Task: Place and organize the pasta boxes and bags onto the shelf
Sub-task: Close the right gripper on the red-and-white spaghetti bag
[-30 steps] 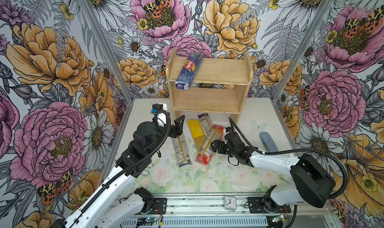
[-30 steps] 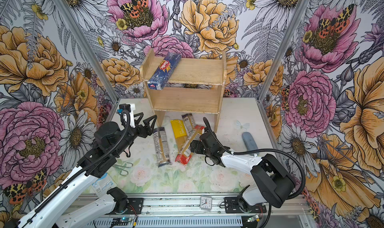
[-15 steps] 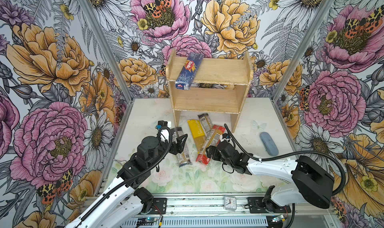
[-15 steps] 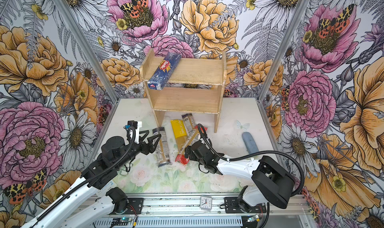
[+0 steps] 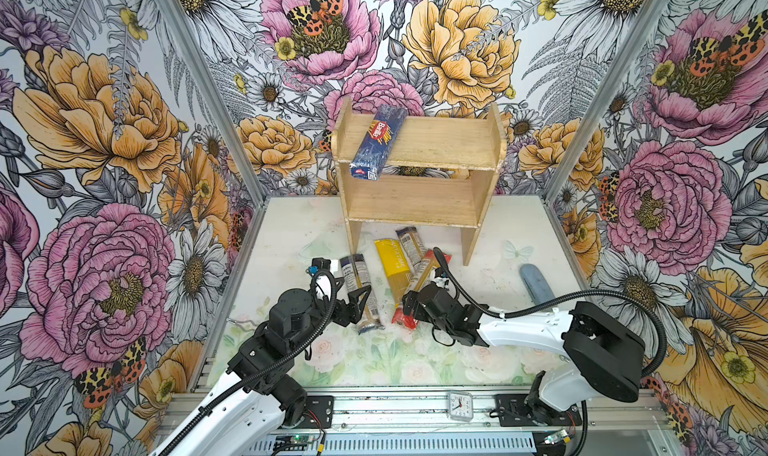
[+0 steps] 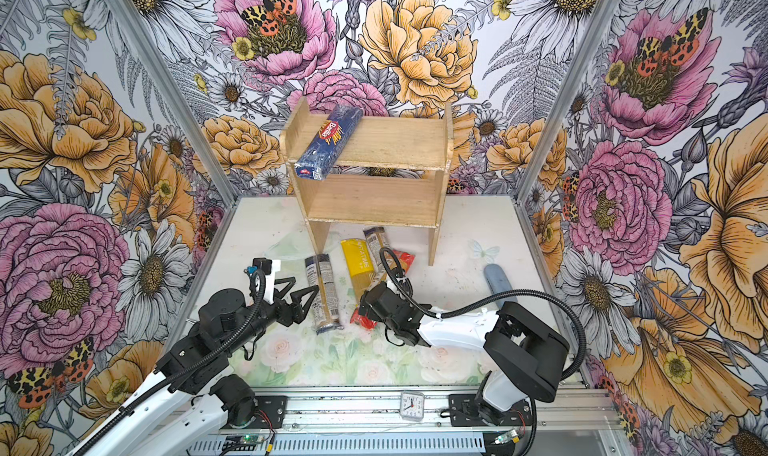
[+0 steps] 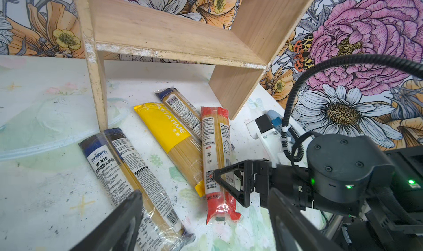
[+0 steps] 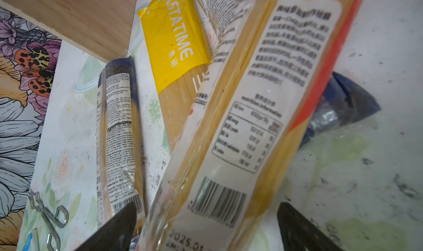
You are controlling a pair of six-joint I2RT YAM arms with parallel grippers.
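Note:
The light-wood shelf (image 5: 449,142) stands at the back, seen in both top views. A dark blue Barilla box (image 5: 378,142) lies slantwise on its top tier and overhangs the front edge. On the table in front lie a slim grey-labelled bag (image 5: 360,287), a yellow-ended bag (image 5: 395,267), a second slim bag (image 5: 411,244) and a red-ended bag (image 5: 419,275) that rests partly on that second one. My left gripper (image 5: 347,287) is open and empty beside the first slim bag (image 7: 128,174). My right gripper (image 8: 206,215) is open, its fingers either side of the red-ended bag (image 8: 263,115) near its front end.
A grey-blue oval object (image 5: 536,287) lies on the table at the right. A metal clip (image 8: 45,213) lies near the left wall. A small clock (image 5: 460,406) sits on the front rail. Floral walls close in on three sides.
My left gripper came toward the front of the table, sank lower and opened wider. My right gripper slid along the red-ended bag toward its front end.

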